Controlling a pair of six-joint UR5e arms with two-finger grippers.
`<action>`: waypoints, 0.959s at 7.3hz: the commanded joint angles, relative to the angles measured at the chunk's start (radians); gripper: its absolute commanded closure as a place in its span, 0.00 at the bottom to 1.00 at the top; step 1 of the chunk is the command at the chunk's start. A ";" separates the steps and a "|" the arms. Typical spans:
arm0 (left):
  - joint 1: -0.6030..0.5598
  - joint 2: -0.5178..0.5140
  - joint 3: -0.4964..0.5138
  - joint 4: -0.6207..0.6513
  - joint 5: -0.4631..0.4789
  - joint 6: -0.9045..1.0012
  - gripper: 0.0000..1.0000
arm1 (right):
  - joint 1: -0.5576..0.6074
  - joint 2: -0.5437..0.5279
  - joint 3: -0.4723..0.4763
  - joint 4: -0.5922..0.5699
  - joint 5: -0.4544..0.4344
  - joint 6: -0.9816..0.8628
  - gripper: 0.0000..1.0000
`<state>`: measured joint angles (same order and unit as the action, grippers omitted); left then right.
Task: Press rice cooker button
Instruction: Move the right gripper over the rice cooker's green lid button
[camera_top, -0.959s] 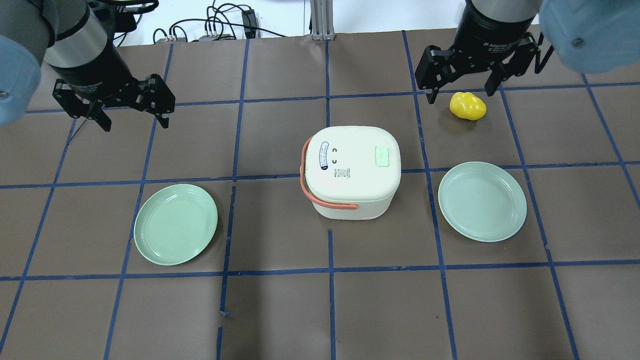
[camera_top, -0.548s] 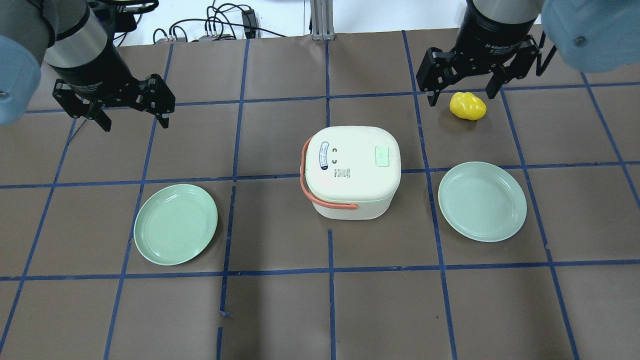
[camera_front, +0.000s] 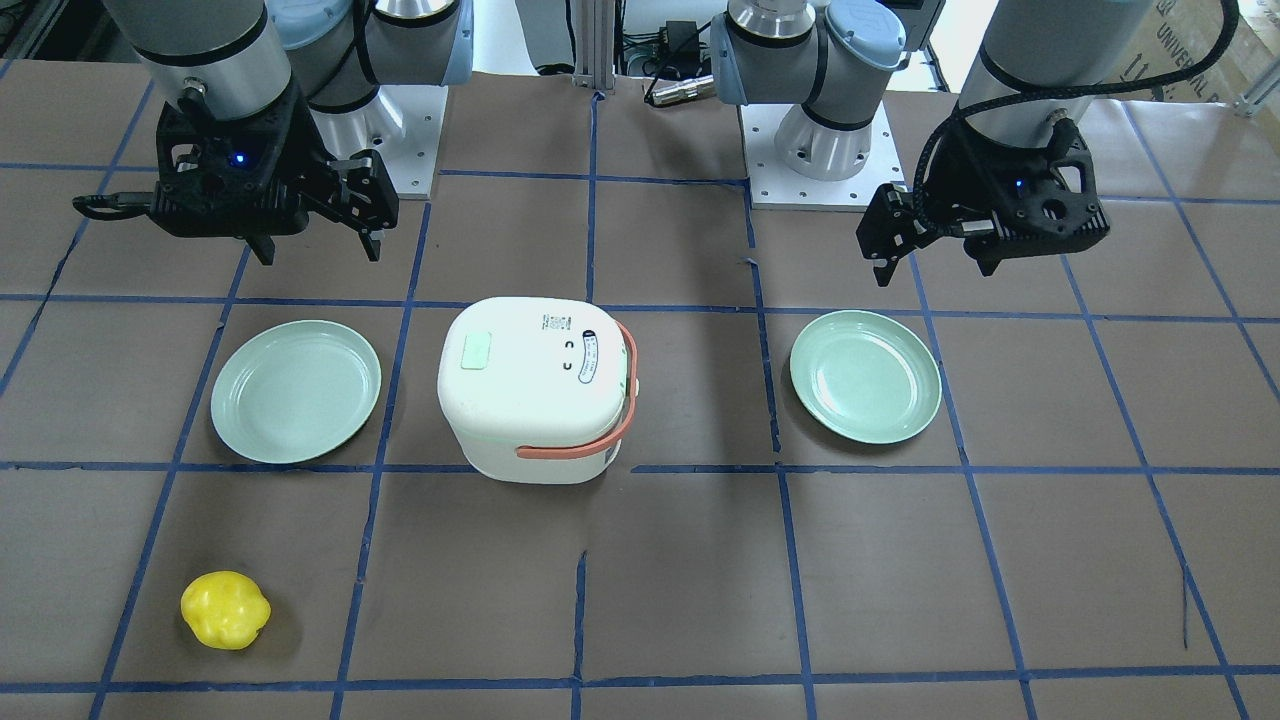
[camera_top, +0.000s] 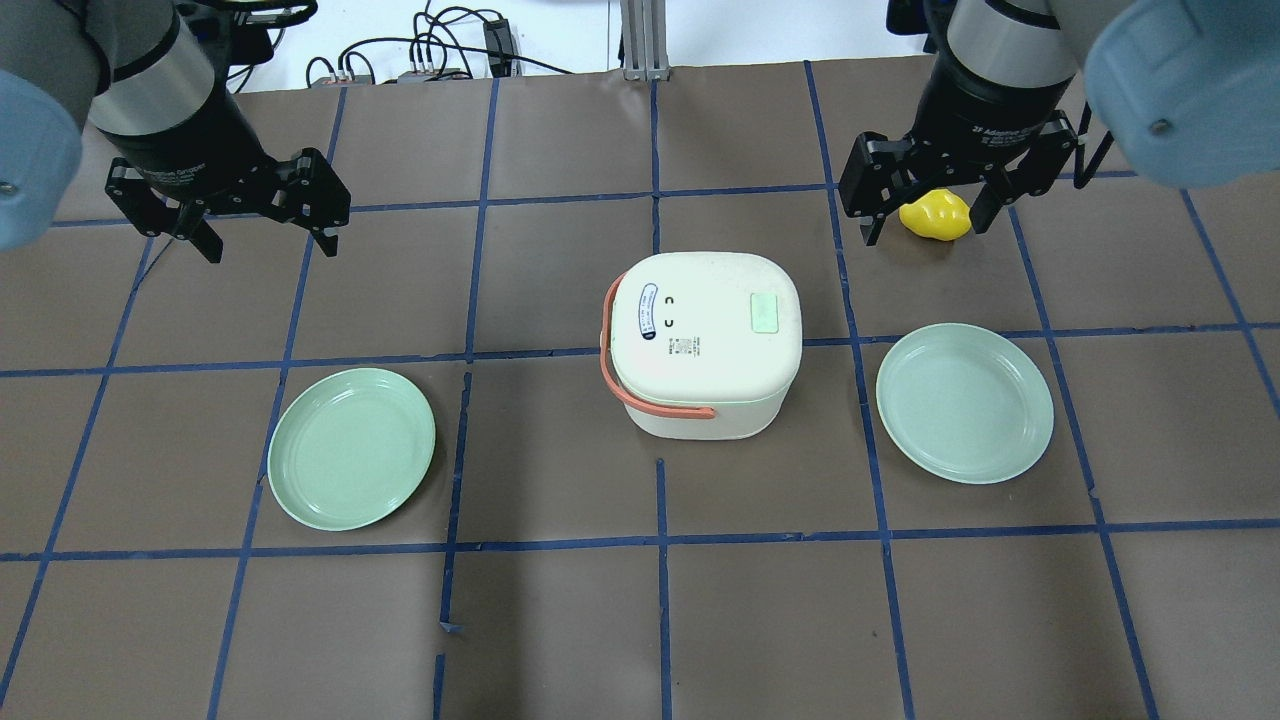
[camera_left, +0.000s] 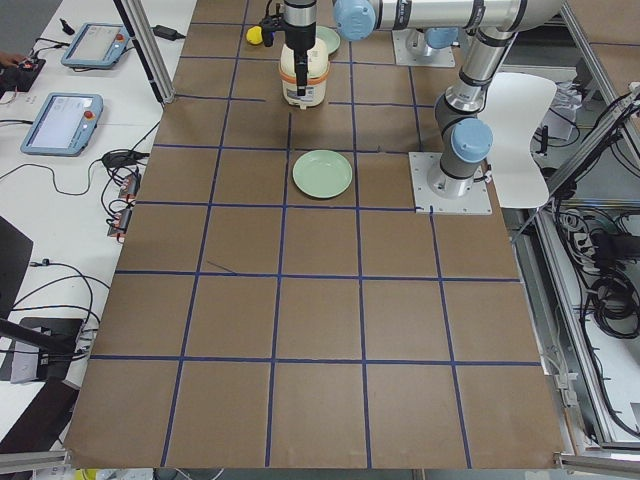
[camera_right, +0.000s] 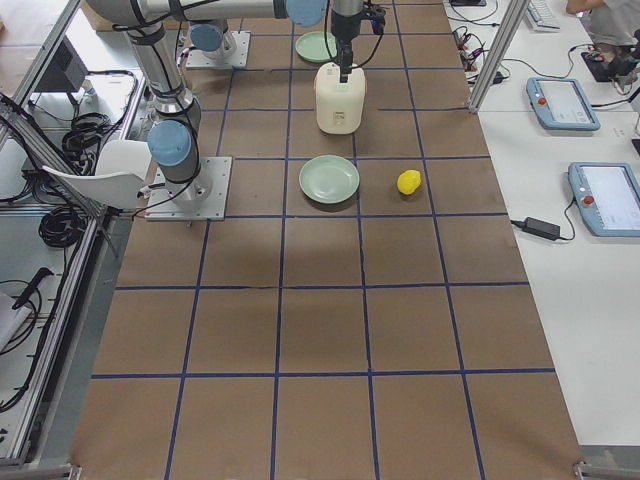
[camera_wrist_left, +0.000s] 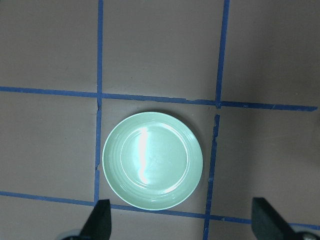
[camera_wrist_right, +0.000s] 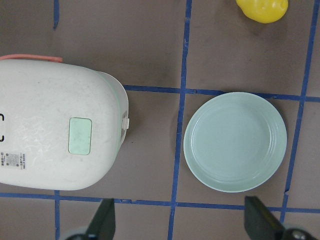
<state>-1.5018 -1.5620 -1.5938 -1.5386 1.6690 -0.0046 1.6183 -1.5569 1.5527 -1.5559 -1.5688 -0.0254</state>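
Observation:
The white rice cooker (camera_top: 700, 345) with an orange handle stands mid-table, lid closed. A pale green button (camera_top: 765, 313) sits on the lid's right part and also shows in the right wrist view (camera_wrist_right: 80, 135). My right gripper (camera_top: 927, 232) is open and empty, hovering high beyond and right of the cooker; in the overhead view it overlaps a yellow pepper-like object (camera_top: 938, 216). My left gripper (camera_top: 270, 245) is open and empty, hovering far left of the cooker. In the front view the cooker (camera_front: 535, 385) lies between both grippers.
A green plate (camera_top: 351, 448) lies left of the cooker, below the left wrist camera (camera_wrist_left: 152, 167). A second green plate (camera_top: 964, 402) lies right of it (camera_wrist_right: 235, 147). The yellow object (camera_front: 225, 610) rests on the table beyond that plate. Blue tape lines grid the brown table.
My right gripper has moved back toward the robot and the cooker and now overlaps the yellow object in the overhead view. The left arm has not moved.

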 joint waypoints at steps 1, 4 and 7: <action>0.000 -0.001 0.000 0.000 0.000 0.000 0.00 | 0.009 -0.002 0.007 0.005 0.067 0.036 0.99; 0.000 0.000 0.000 0.000 0.000 0.000 0.00 | 0.073 0.018 0.001 0.016 0.089 0.227 1.00; 0.000 0.000 0.000 0.000 0.000 0.000 0.00 | 0.130 0.104 0.009 -0.050 0.093 0.303 1.00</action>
<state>-1.5018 -1.5617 -1.5938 -1.5386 1.6690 -0.0046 1.7271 -1.4834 1.5582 -1.5885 -1.4772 0.2535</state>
